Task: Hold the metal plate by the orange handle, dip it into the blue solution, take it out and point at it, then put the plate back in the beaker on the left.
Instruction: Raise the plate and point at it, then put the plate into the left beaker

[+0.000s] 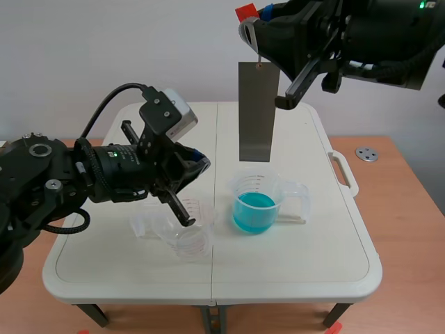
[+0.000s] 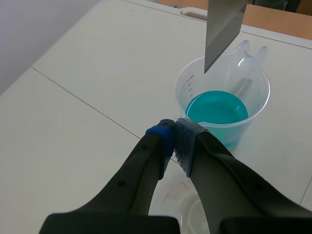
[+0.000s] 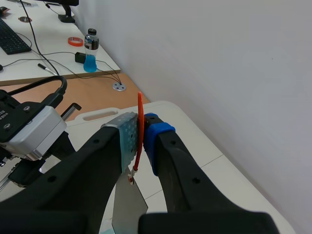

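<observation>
Beakers first: blue-liquid beaker [image 1: 254,184] sits right of table centre, clear plastic, blue liquid [image 1: 254,212] filling its lower part. Empty beaker [image 1: 186,240], also clear, stands just to its left. Both are upright on the white folding table [image 1: 313,257].

Metal plate [image 1: 255,111] hangs vertical straight above the blue-liquid beaker, its lower edge clear of the rim and not in the liquid. Round metal disc [image 1: 366,154] lies on the wooden desk past the table's right edge, well apart from everything.

My right gripper [image 3: 141,134] is raised high and clenched on the orange handle [image 3: 140,103], with the plate dangling below it. My left gripper [image 2: 174,132] is low over the empty beaker, pads pressed together on nothing. Its tips aim toward the blue-liquid beaker and the plate's lower edge and touch neither.
</observation>
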Motion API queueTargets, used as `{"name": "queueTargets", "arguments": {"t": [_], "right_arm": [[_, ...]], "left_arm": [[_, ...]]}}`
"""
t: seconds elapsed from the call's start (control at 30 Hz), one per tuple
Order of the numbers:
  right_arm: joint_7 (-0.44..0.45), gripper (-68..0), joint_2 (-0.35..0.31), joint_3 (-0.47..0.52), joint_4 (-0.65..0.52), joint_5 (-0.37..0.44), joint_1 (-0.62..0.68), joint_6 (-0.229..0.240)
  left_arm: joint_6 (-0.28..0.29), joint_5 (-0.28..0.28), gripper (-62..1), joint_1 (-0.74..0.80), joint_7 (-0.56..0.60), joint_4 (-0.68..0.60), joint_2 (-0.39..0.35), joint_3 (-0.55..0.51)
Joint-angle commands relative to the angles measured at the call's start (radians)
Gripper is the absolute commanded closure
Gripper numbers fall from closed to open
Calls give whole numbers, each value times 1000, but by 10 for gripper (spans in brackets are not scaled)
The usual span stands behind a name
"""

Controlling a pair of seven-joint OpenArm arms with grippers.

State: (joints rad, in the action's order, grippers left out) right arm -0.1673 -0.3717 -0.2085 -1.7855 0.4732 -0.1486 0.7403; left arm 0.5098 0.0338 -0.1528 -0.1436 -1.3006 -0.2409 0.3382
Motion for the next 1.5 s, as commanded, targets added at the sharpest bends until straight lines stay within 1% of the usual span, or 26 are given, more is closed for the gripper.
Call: {"name": "queueTargets", "arguments": {"t": [0.0,0.07,0.13,0.27,0.37,0.5,0.6,0.67,0.7,0.87,0.97,1.03,1.07,1.23,1.47], "right_arm": [[12,-13,-8,9,-25,14,-12,5],[12,-13,-8,9,-25,14,-12,5],[12,-13,-8,9,-25,14,-12,5],[12,-13,-8,9,-25,14,-12,5],[13,-13,-8,8,-25,14,-12,5],[16,-13,-4,-5,-25,15,-12,5],[20,-13,-2,-21,-25,15,-13,5],[25,-13,-1,-34,-25,15,-13,5],[27,-13,1,-41,-25,15,-13,5],[29,-13,8,-83,-25,13,-15,5],[27,-13,29,-96,-25,13,-15,5],[26,-13,48,-106,-25,7,-15,5],[21,-13,59,-113,-25,3,-15,5],[-11,-13,107,-153,-25,-6,-15,5],[-23,-13,169,-206,-25,-64,-15,5]], "left_arm": [[0,-16,-15,-12,12,-21,-27,-4],[0,-39,-15,-2,12,-29,-61,-9],[0,-82,-15,25,13,-53,-100,-30],[0,-162,-15,114,16,-136,-189,-116],[0,-211,-15,207,16,-203,-259,-209],[0,-259,-15,361,24,-272,-348,-350],[0,-301,-15,495,32,-300,-396,-472],[0,-321,-15,590,65,-304,-414,-557],[0,-331,-15,637,81,-304,-420,-598],[-3,-331,-15,875,183,-304,-425,-782],[-4,-330,-15,1011,241,-301,-424,-861],[-19,-330,-15,1091,262,-297,-422,-898],[-29,-330,-15,1128,272,-293,-419,-911],[-28,-330,-15,1249,304,-248,-391,-924],[-25,-324,-15,1275,358,-155,-310,-912]]}}
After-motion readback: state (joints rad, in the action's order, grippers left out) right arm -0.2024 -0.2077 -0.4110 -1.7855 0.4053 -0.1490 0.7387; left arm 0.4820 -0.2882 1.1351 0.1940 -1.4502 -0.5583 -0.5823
